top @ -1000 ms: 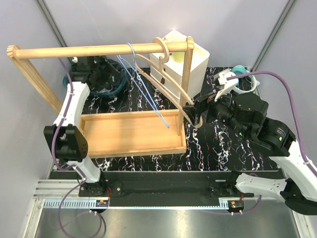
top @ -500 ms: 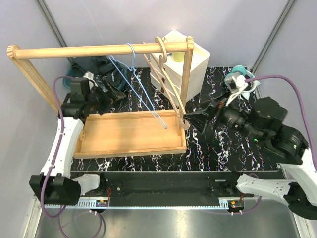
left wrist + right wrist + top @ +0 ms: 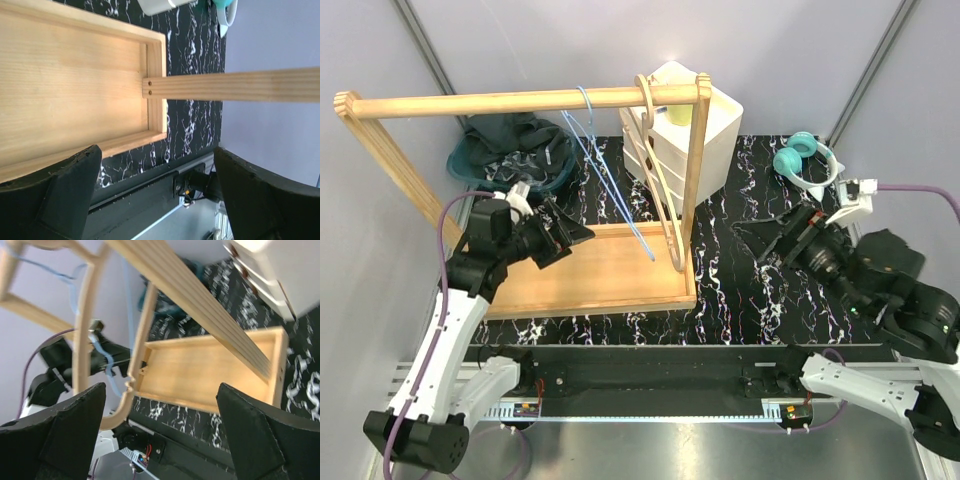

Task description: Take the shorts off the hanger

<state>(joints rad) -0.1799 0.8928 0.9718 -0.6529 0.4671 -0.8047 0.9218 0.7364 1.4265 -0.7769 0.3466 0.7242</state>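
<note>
The dark teal shorts (image 3: pixel 510 150) lie in a heap in a teal basket at the back left, behind the wooden rack and off any hanger. A bare wooden hanger (image 3: pixel 665 195) and a bare blue wire hanger (image 3: pixel 610 175) hang from the rack's rail (image 3: pixel 520 100). My left gripper (image 3: pixel 575 238) is open and empty over the rack's tray base, its fingers (image 3: pixel 60 195) spread wide. My right gripper (image 3: pixel 760 245) is open and empty, to the right of the rack's post. In the right wrist view the wooden hanger (image 3: pixel 85 340) and blue hanger (image 3: pixel 107 367) hang ahead of it.
The rack's tray base (image 3: pixel 580 270) fills the table's middle left, with its upright post (image 3: pixel 695 150) at the right end. A white drawer unit (image 3: pixel 715 125) stands behind the post. Teal headphones (image 3: pixel 807 160) lie at the back right.
My right gripper let go of the wooden hanger and drew back to the right; the hanger swung back to hang straight. My left arm pulled forward from the shorts to over the tray.
</note>
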